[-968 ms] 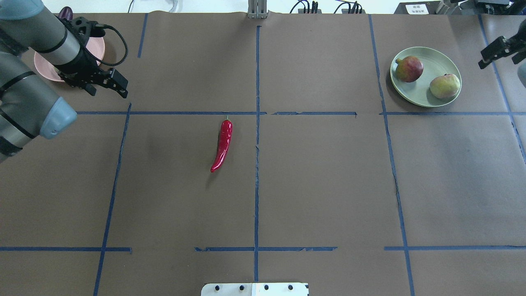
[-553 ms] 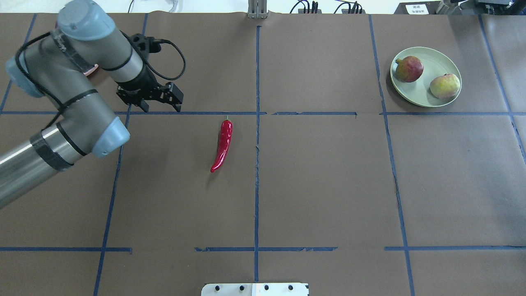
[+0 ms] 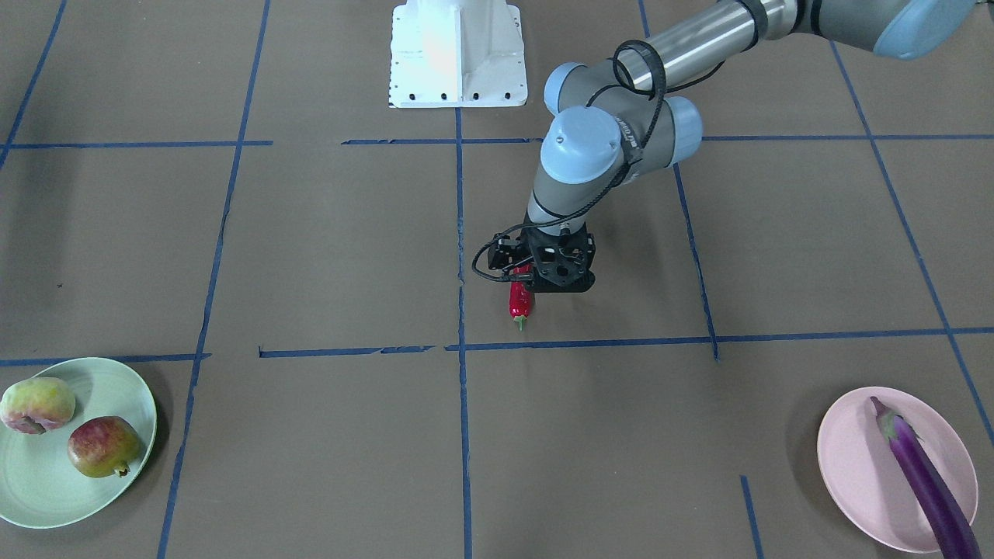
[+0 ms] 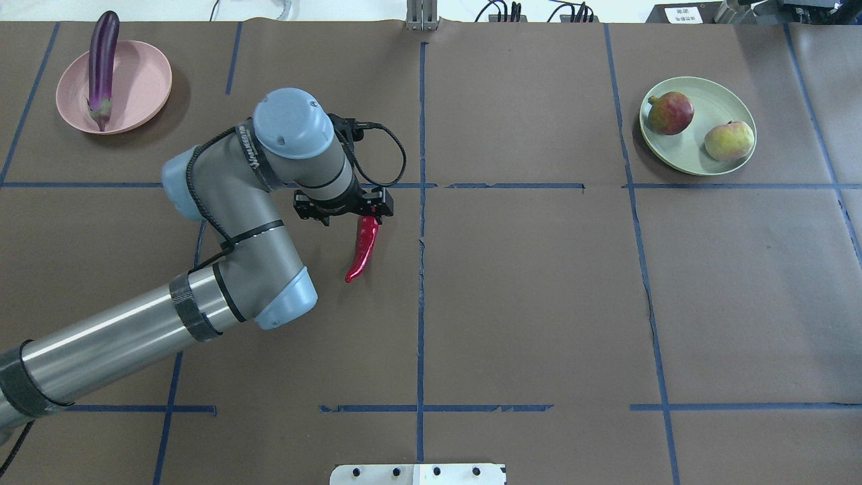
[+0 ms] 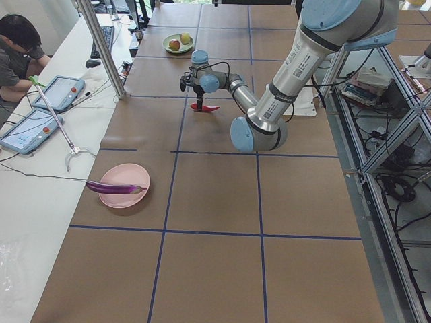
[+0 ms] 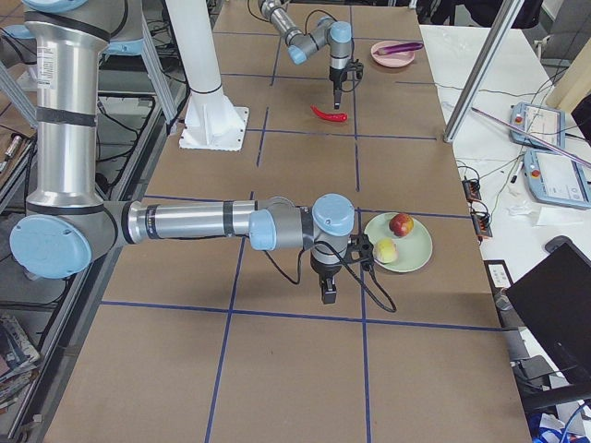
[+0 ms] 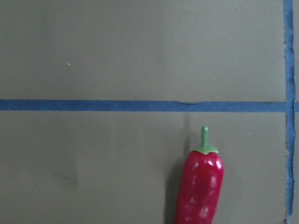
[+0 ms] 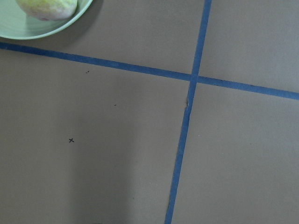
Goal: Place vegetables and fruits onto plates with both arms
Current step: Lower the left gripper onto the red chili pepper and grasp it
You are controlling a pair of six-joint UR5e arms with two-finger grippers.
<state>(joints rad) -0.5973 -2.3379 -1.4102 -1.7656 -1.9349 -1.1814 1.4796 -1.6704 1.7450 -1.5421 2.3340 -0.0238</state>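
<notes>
A wide table [image 4: 539,303] is covered in brown paper and divided into squares by blue tape lines. The left arm [image 4: 135,330] is stretched from the near left corner towards the middle of the table, bent at the elbow. The right arm [image 6: 185,221] is seen only in the right side view, reaching well above the paper just beside the mint green plate [image 4: 700,158].

That plate is set at the far right of the table, and a pale pink plate [image 4: 145,84] is set at the far left. A long purple eggplant [image 4: 102,60] is laid across the pink plate, its cap end inside and its other end overhanging the rim. On the green plate, a red-yellow pomegranate [image 4: 670,113] and a green-pink peach [image 4: 728,141] are placed side by side, apart from each other.

The left gripper [image 4: 347,214] is pointed straight down over the stem end of the chili pepper [image 4: 363,252], with its jaws spread wide. The red chili is lying on the paper near the table's centre, just left of the middle tape line. Whether the right gripper [image 6: 325,293] is spread or closed cannot be told.
</notes>
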